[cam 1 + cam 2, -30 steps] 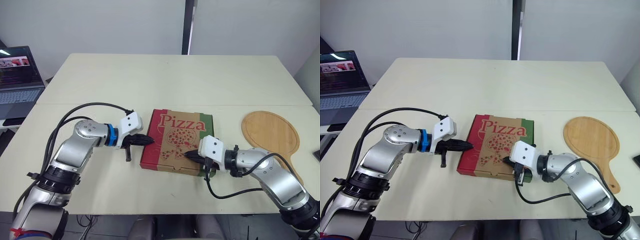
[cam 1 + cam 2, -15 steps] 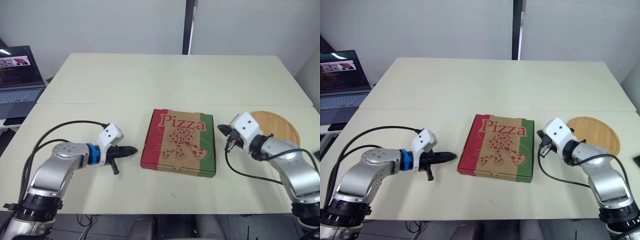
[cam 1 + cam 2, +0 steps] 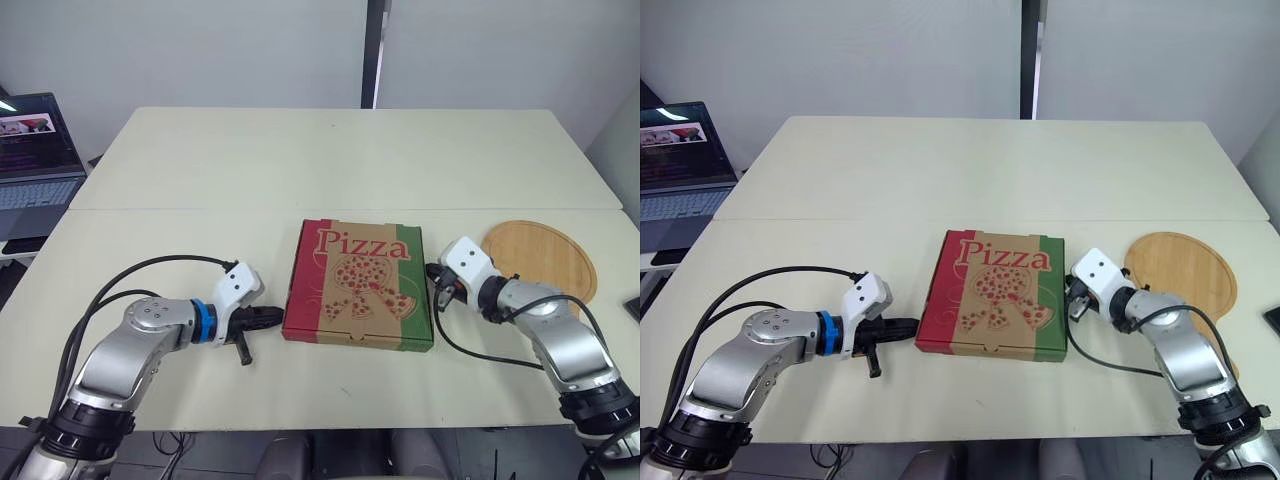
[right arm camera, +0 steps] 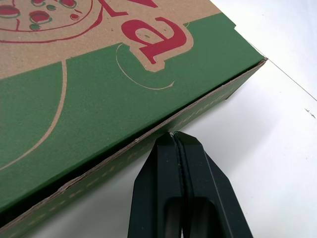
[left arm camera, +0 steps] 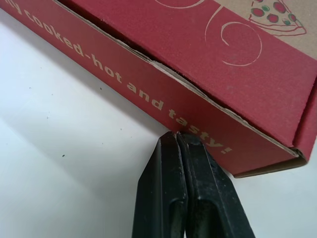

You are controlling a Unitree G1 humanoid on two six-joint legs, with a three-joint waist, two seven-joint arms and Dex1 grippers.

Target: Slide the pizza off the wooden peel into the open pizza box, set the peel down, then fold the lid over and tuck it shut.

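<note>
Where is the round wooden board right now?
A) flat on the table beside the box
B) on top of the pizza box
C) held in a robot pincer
A: the wooden board lies flat on the table, beside the closed pizza box, on the robot's right.

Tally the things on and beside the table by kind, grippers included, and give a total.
Box: 1
Peel: 1
Laptop: 1
Dark object at the right edge: 1
Grippers, left and right: 2
Total: 6
</note>
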